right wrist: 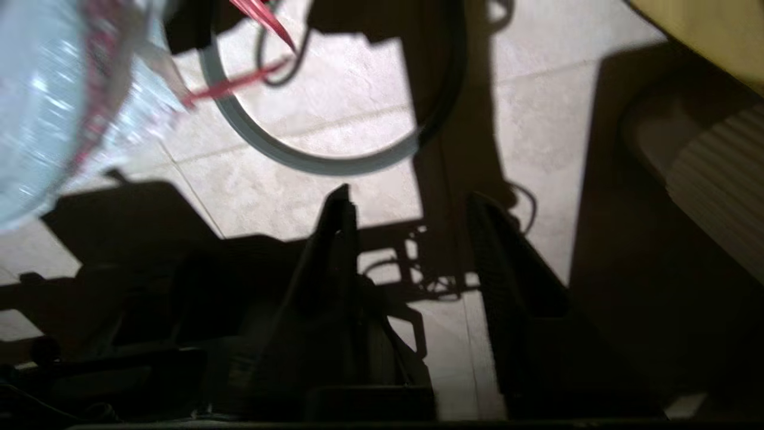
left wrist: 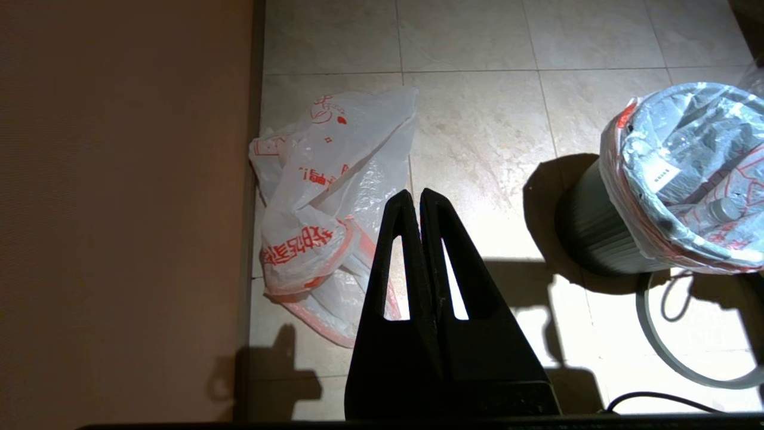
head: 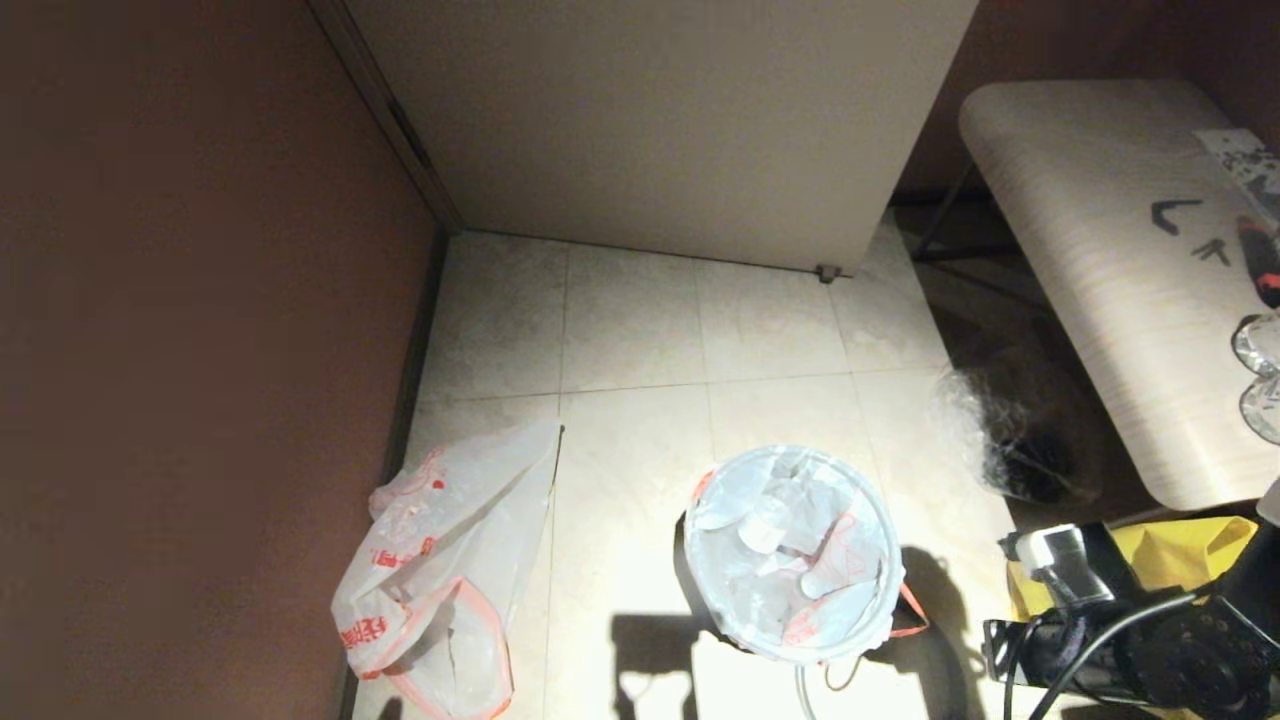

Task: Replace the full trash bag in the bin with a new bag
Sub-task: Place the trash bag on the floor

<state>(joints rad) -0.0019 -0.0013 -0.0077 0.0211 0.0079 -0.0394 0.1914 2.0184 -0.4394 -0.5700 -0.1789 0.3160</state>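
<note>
- Down on the tiled floor, the small round grey bin stands upright in front of me, and the bulging translucent white full trash bag with red-orange edging sits in it, mouth folded over the rim and facing straight up.
- My right gripper hangs low beside the bin with its fingers spread, holding nothing. I'd pinch the red handle loop, not the thin film, then lift straight up.
- The loose grey rim ring lies on the floor by the bin, so watch for snags.
- My left gripper hovers with its fingers pressed together, empty, above the limp translucent white new bag, which lies along the brown wall, long axis running away from me.
</note>
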